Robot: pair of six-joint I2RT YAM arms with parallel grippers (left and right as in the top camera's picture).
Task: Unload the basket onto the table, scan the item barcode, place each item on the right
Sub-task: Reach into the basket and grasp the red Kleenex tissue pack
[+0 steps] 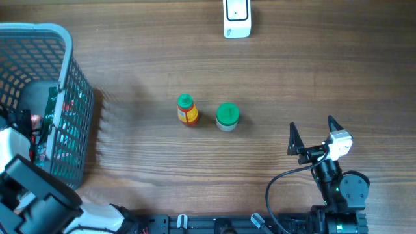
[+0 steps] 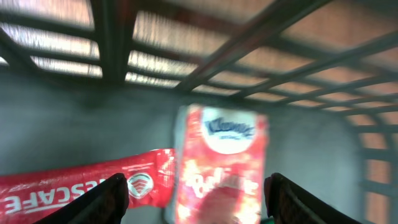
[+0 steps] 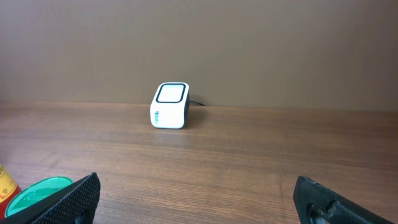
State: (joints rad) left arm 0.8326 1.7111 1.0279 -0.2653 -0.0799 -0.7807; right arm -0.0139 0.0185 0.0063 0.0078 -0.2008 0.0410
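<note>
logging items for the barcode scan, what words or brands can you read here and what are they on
"Kleenex": red soft tissue pack inside the grey mesh basket.
"ESCAFE", first letter unclear: red flat sachet beside it.
Large script lower on the tissue pack: too blurred.
Blue mark on the white box-shaped scanner: too small.
Label on the yellow green-capped bottle: too small.

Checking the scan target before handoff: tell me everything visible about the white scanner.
The scanner is a small white box with rounded corners, plastic by its look. Its top carries a square window with a dark border; the front bears a small blue mark, too small to read. It stands upright at the far edge of the wooden table, touching nothing else. A dark cable leaves its back.
</note>
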